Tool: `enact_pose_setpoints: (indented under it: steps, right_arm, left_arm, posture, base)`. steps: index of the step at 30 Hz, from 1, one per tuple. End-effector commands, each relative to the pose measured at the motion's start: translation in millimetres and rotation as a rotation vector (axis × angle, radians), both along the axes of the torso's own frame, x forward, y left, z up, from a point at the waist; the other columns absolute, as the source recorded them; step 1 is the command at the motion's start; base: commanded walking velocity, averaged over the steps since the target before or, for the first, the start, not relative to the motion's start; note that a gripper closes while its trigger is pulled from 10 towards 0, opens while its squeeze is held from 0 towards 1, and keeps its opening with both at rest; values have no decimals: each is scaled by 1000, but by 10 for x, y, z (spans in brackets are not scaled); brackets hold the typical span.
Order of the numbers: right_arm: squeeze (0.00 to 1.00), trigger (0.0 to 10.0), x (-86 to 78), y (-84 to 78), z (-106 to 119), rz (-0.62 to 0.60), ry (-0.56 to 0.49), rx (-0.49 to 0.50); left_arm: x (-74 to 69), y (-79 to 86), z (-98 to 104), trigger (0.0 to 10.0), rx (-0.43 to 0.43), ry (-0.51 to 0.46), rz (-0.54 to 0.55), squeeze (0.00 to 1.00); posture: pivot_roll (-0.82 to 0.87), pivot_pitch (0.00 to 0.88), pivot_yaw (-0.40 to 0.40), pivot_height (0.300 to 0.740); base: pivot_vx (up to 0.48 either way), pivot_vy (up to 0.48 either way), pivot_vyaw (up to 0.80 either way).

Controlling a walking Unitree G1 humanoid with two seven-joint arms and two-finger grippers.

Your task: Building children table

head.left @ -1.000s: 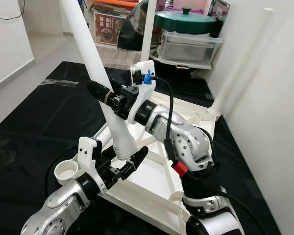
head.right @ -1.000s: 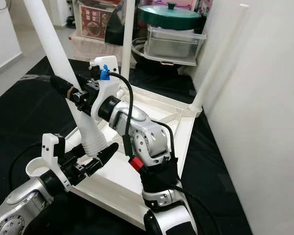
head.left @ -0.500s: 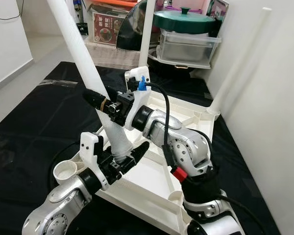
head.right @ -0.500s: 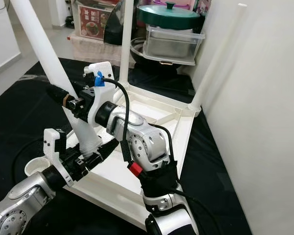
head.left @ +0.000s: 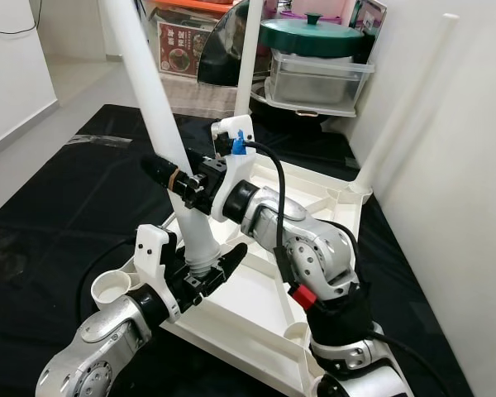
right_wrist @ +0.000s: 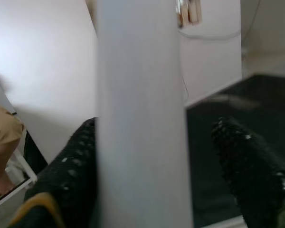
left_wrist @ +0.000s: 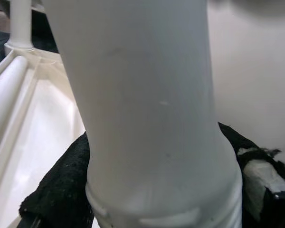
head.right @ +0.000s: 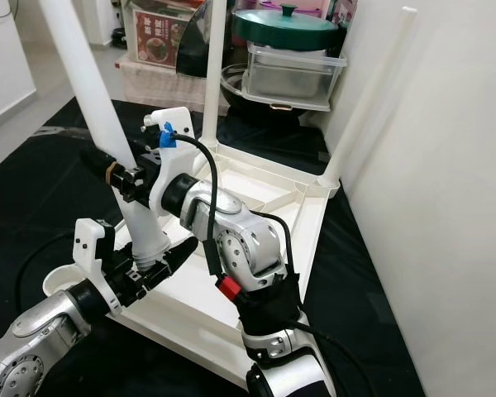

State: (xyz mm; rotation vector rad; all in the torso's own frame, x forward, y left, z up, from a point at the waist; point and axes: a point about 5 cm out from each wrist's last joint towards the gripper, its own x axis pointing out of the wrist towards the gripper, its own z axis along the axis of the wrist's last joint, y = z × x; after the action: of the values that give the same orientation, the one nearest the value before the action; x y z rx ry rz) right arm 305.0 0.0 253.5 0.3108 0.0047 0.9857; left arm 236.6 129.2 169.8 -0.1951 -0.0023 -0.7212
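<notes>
A: where's the table leg (head.left: 161,132) vs the fingers?

B: between both pairs. right gripper (head.left: 175,175) open around the shaft partway up, left gripper (head.left: 205,271) clamped round the flared threaded foot. leg's long axis runs steeply up and leans toward the robot's left, top end out of frame

A: and where's the foot end?

B: right at the near-left side of the upside-down white tabletop (head.left: 256,310), which lies on the black mat (head.left: 58,207). foot looks just above the frame rail. can't tell if it's touching

A: nearest socket?

B: an empty round corner socket (head.left: 112,289) sits just to the left of the left gripper, so that arm is the nearer one to guide the threaded end in, I'd guess. leg needs to come more upright first, probably

A: looks of the leg?

B: plain white plastic tube, smooth, widens to a ribbed collar at the bottom. two other legs (head.right: 365,95) already stand at the far corners
</notes>
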Motion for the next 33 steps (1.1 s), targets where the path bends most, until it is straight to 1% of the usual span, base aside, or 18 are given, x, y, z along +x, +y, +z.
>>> enact_pose_setpoints:
  steps: [1, 2, 3, 6, 7, 8, 9, 11, 12, 14, 15, 17, 21, 22, 30, 31, 32, 33]
  right_arm:
    - [1000, 10000, -35, 26, -102, 50, 45, -7]
    - [1000, 10000, -35, 26, -102, 50, 45, -7]
    - [1000, 10000, -18, -27, -167, 75, 35, -97]
    - [1000, 10000, -8, -41, -196, 73, 40, -124]
    - [1000, 10000, -32, -44, -234, 109, 81, -130]
    - [1000, 10000, -32, -44, -234, 109, 81, -130]
    - [694, 10000, -63, -43, -258, 150, 121, -130]
    - [694, 10000, -63, -43, -258, 150, 121, -130]
    - [0, 10000, -80, -49, -262, 168, 137, -132]
    - [0, 10000, -87, -57, -260, 176, 143, -135]
    - [0, 0, -79, -72, -229, 178, 146, -117]
    - [0, 0, -76, -85, -217, 183, 163, -107]
    - [0, 0, -70, -115, -244, 192, 271, -87]
    - [0, 0, -67, -134, -236, 199, 305, -59]
    - [0, 0, -111, -140, -214, 222, 360, -4]
    - [0, 0, -135, -141, -215, 229, 373, 6]
    - [0, 0, -140, -146, -212, 228, 379, 10]
    - [0, 0, -140, -146, -212, 228, 379, 10]
  left_arm:
    - [-47, -30, -10, 10000, 50, -17, -51, 0]
    - [-47, -30, -10, 10000, 50, -17, -51, 0]
    - [-128, 25, -77, 10000, 156, 0, -118, 0]
    - [-154, 44, -95, 10000, 183, 7, -139, 0]
    - [-201, 67, -118, 10000, 218, 15, -170, 0]
    - [-201, 67, -118, 10000, 218, 15, -170, 0]
    - [-246, 85, -140, 10000, 246, 24, -197, 0]
    - [-246, 85, -140, 10000, 246, 24, -197, 0]
    - [-299, 107, -172, 10000, 280, 34, -225, 0]
    - [-338, 125, -195, 10000, 301, 45, -244, 0]
    - [-366, 135, -204, 10000, 311, 52, -259, 0]
    - [-385, 139, -208, 10000, 319, 55, -271, 0]
    - [-406, 159, -209, 10000, 338, 53, -285, 0]
    - [-400, 187, -214, 10000, 348, 51, -281, 0]
    - [-379, 221, -230, 10000, 369, 37, -266, 0]
    - [-342, 241, -219, 10000, 373, 11, -231, 157]
    - [-313, 253, -202, 10000, 362, -3, -208, 1000]
    - [-313, 253, -202, 10000, 362, -3, -208, 1000]
  posture:
    - [60, 0, -121, 740]
    - [60, 0, -121, 740]
    - [62, 0, -123, 740]
    - [62, 0, -123, 740]
    - [69, 0, -128, 740]
    - [69, 0, -128, 740]
    - [71, 0, -127, 740]
    - [71, 0, -127, 740]
    - [71, 0, -126, 740]
    - [71, 0, -126, 740]
    - [71, 0, -125, 740]
    - [73, 0, -126, 740]
    - [72, 0, -126, 740]
    - [72, 0, -126, 740]
    - [68, 0, -124, 740]
    - [65, 0, -123, 740]
    - [65, 0, -123, 740]
    - [65, 0, -123, 740]
  base:
    - [0, 0, 0]
    - [0, 0, 0]
    - [0, 0, 0]
    - [0, 0, 0]
    - [0, 0, 0]
    - [0, 0, 0]
    - [0, 0, 0]
    - [0, 0, 0]
    - [0, 0, 0]
    - [0, 0, 0]
    - [0, 0, 0]
    - [0, 0, 0]
    - [0, 0, 0]
    - [0, 0, 0]
    - [0, 0, 0]
    - [0, 0, 0]
    - [0, 0, 0]
    - [0, 0, 0]
